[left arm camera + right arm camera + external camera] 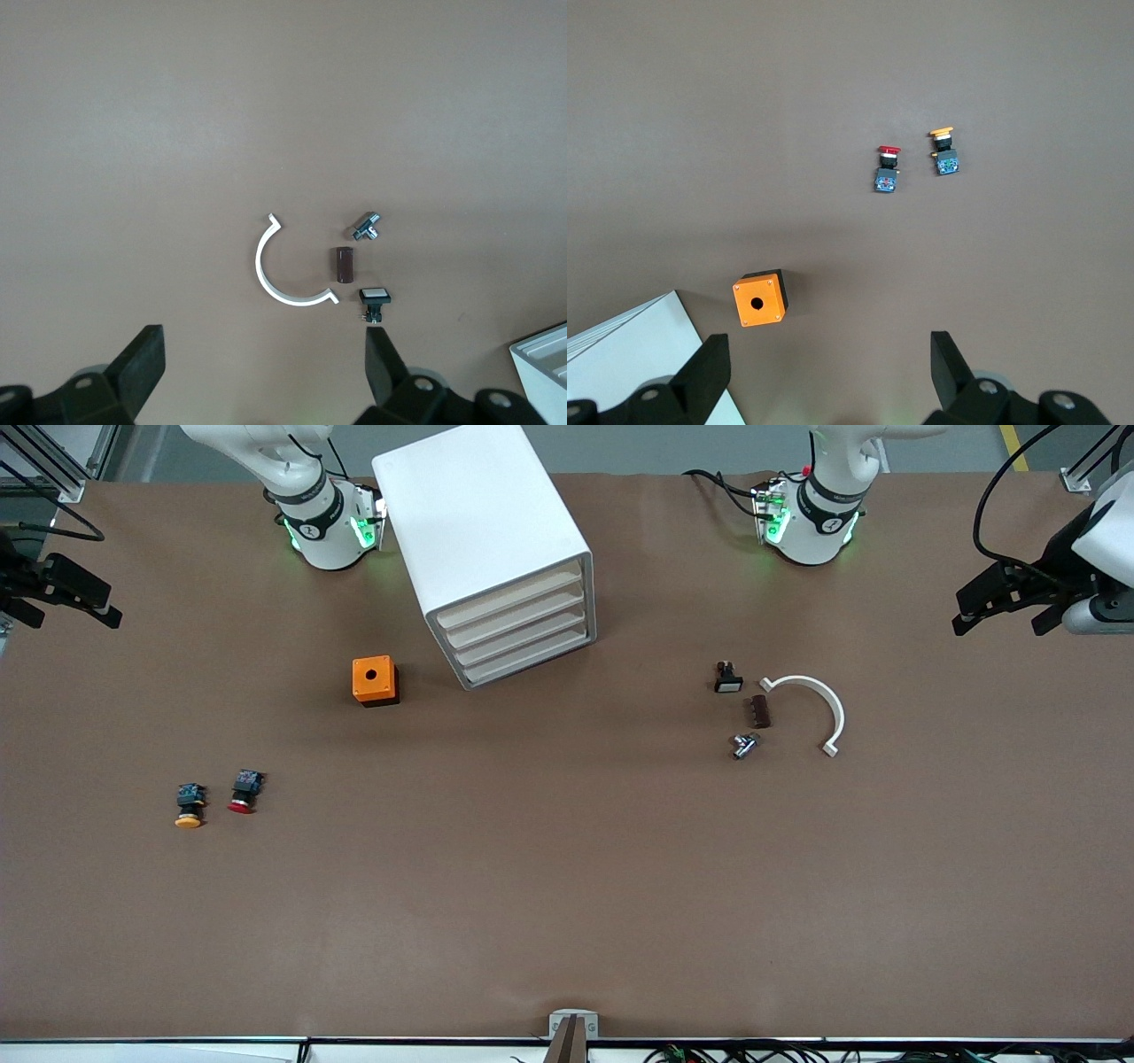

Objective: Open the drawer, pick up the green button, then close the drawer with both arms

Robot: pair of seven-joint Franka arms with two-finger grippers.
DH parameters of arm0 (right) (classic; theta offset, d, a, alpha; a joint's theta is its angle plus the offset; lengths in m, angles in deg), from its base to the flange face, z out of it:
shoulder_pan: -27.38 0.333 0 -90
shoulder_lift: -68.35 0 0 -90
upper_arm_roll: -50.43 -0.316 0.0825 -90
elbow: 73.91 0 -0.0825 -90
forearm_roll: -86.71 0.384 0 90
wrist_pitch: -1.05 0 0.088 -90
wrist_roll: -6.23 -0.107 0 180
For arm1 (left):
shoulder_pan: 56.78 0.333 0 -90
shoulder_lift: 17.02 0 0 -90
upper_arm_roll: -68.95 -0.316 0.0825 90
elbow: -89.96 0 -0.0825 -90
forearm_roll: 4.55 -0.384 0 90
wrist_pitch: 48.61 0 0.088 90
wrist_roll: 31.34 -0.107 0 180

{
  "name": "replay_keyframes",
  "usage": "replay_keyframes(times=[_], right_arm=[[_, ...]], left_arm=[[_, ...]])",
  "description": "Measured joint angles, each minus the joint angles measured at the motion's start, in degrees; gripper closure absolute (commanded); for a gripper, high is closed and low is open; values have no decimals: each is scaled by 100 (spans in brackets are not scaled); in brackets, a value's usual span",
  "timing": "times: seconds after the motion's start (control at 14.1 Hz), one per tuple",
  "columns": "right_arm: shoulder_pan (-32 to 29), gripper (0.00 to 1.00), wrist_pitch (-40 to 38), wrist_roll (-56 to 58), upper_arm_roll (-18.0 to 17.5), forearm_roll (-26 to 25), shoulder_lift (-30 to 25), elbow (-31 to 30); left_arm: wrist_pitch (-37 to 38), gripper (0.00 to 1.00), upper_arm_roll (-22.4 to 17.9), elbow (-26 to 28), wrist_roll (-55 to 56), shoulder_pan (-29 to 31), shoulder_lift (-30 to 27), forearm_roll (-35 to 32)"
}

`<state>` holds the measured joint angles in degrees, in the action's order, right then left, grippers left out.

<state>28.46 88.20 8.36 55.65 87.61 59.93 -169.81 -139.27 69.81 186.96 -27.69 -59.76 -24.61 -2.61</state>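
Observation:
The white cabinet (483, 522) stands on the table between the two arm bases. All four cream drawer fronts are shut, and the lowest drawer (527, 661) sits flush. The green-capped button is not in view. My left gripper (961, 611) hangs open and empty above the left arm's end of the table; in the left wrist view (264, 350) its fingers stand wide apart. My right gripper (111, 607) hangs open and empty above the right arm's end; it also shows wide open in the right wrist view (828, 354). Both are well away from the cabinet.
An orange box with a hole (375, 680) sits beside the cabinet. A red-capped button (243, 789) and a yellow-capped button (190, 806) lie nearer the front camera. A white half ring (811, 708), brown cylinder (758, 711), metal fitting (744, 745) and white-capped switch (727, 678) lie toward the left arm's end.

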Motion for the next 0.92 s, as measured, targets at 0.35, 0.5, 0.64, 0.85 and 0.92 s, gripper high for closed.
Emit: replay_keyframes(times=[0.35,0.5,0.64,0.85,0.92], right_arm=[[0,0,-7,0,0,0,0,-3],[0,0,-12,0,1,0,0,-5],[0,0,-37,0,2,0,0,-9],[0,0,-43,1,2,0,0,-11],[0,0,-43,1,2,0,0,-12]], left_arm=[[0,0,0,-6,0,0,10,0],[0,0,-6,-10,2,4,52,0],[0,0,-25,-11,2,13,163,0],[2,0,-30,-11,2,20,439,0],[7,0,-30,-9,2,15,550,0]])
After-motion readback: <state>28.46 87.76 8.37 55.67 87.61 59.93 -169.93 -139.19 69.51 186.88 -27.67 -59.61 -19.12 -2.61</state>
